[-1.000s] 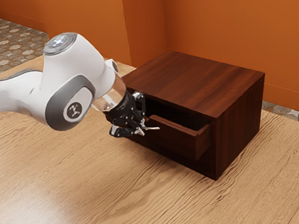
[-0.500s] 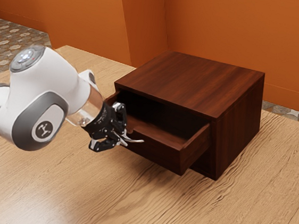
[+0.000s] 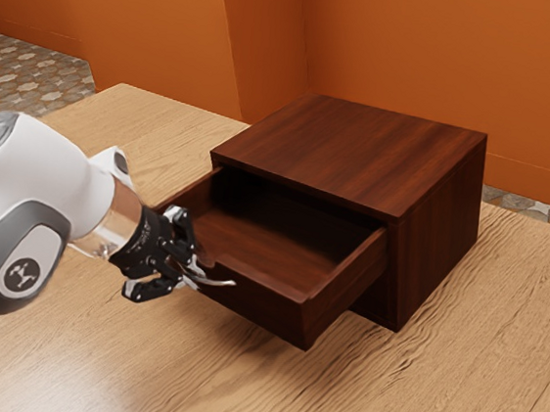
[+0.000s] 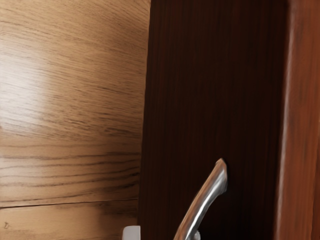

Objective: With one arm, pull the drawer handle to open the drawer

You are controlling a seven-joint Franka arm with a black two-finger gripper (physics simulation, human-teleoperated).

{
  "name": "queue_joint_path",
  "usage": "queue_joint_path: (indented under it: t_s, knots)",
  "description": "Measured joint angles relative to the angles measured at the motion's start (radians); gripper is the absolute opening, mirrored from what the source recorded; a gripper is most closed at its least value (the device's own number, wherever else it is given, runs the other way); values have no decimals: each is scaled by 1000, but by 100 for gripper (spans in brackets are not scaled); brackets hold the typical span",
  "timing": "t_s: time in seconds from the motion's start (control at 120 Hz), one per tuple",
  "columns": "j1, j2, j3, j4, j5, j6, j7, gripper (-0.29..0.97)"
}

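One pincer (image 3: 176,271) clamped on handle (image 3: 214,280) at drawer (image 3: 250,307) front; drawer stands well out of cabinet (image 3: 359,156) on desk (image 3: 414,378); handle's long axis runs along that front; cabinet lies toward the exterior view's right of pincer, so further pull goes leftward, square to front.

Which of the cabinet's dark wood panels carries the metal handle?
The drawer front, the pulled-out panel facing the hand. The silver handle juts from it; the top panel and the side panel are bare.
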Motion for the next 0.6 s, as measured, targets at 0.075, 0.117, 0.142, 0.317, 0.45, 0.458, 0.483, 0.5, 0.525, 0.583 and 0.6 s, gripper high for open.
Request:
queue_joint_path:
  t_s: [0.075, 0.117, 0.142, 0.317, 0.45, 0.458, 0.483, 0.5, 0.525, 0.583, 0.6]
  knots:
    - [1, -16, 0, -13, -3, 1, 0, -8]
    - [1, -27, 0, -23, -4, 2, 0, -7]
    - [2, -32, 0, -27, -4, 3, 0, -7]
    - [2, -48, -1, -38, -2, 5, 0, -7]
    - [3, -49, -3, -40, 2, 6, 1, -4]
    - [3, -50, -3, -40, 2, 6, 1, -4]
    - [3, -54, -3, -44, 3, 6, 1, -3]
    - [3, -60, -4, -48, 3, 7, 1, -2]
    - [5, -69, -5, -53, 3, 8, 2, -1]
    - [8, -94, -8, -68, -4, 11, 2, 1]
    - [6, -101, -9, -71, -4, 12, 2, 2]
